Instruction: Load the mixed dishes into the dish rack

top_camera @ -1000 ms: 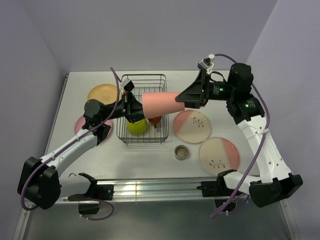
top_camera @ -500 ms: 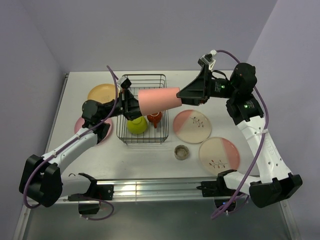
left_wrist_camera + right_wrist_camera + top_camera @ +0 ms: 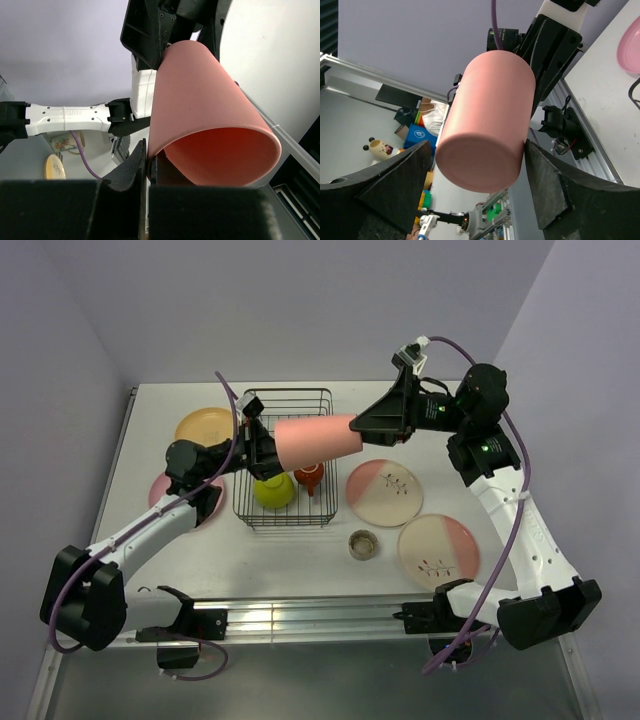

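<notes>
The salmon-pink cup (image 3: pixel 315 437) lies on its side in the air above the dish rack (image 3: pixel 290 400). My left gripper (image 3: pixel 262 445) is shut on its rim, one finger inside and one outside, as the left wrist view shows (image 3: pixel 148 165). My right gripper (image 3: pixel 365 427) is open around the cup's closed base (image 3: pixel 490 125), with its right finger touching the cup and a gap at its left finger (image 3: pixel 395 185). The lime-green bowl (image 3: pixel 273 492) and the red-brown mug (image 3: pixel 310 478) sit in the rack.
The orange-yellow plate (image 3: pixel 203 425) and the pink plate (image 3: pixel 165 490) lie left of the rack, the pink one partly under my left arm. Two pink-and-cream plates (image 3: pixel 383 492) (image 3: pixel 438 551) and the small grey-beige cup (image 3: pixel 363 544) lie to the right of the rack.
The cup has moved a little left and up over the rack, uncovering the mug. The left gripper has stayed shut on its rim. The right arm has risen a little.
</notes>
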Available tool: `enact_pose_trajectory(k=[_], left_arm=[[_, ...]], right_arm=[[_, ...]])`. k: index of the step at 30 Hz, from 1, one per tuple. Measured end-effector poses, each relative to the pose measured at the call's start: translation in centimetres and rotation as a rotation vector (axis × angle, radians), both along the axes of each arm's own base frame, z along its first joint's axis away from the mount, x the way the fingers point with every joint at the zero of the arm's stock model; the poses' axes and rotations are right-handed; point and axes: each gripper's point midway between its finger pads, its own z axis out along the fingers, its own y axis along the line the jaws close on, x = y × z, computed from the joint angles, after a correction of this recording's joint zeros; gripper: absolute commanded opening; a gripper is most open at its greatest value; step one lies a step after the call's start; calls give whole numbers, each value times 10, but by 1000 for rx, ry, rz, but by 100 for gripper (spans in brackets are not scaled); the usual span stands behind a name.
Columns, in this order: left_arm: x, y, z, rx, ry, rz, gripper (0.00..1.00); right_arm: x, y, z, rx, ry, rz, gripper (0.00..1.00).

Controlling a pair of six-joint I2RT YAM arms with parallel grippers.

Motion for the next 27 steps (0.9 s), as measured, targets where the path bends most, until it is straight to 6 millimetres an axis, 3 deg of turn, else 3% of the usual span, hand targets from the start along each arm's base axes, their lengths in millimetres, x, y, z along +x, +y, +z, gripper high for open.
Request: enact_pose_trajectory(k=[4,5,7,8,9,12,16,19,22,24,27], left_arm=[[0,1,2,-7,-18,-3,0],[0,1,1,-6,-18,-4,0],[2,0,0,-7,-20,-4,0],[2,0,0,-8,-23,-4,10],[3,0,0,-7,-26,-5,27],[6,0,0,-5,-19,4,99],[21,8,-9,48,47,62,99],[46,37,-28,149,120,222,99],[79,90,-56,303,230,489,99],[99,138,-77,438,323,706,99],[104,182,-91,628,397,895,99]], right_arm=[[2,1,-3,5,6,1,44],[2,1,-3,7,4,1,26],[3,1,-4,8,3,-1,2],[3,1,-4,7,1,-2,0],[3,1,-4,6,-1,-4,0],[4,3,-8,-9,4,-1,0],[14,7,-13,-52,27,-13,0],[26,8,-18,-92,38,-49,0],[38,8,-24,-146,39,-93,0],[46,9,-32,-202,45,-123,0],[64,15,-44,-324,27,-189,0]])
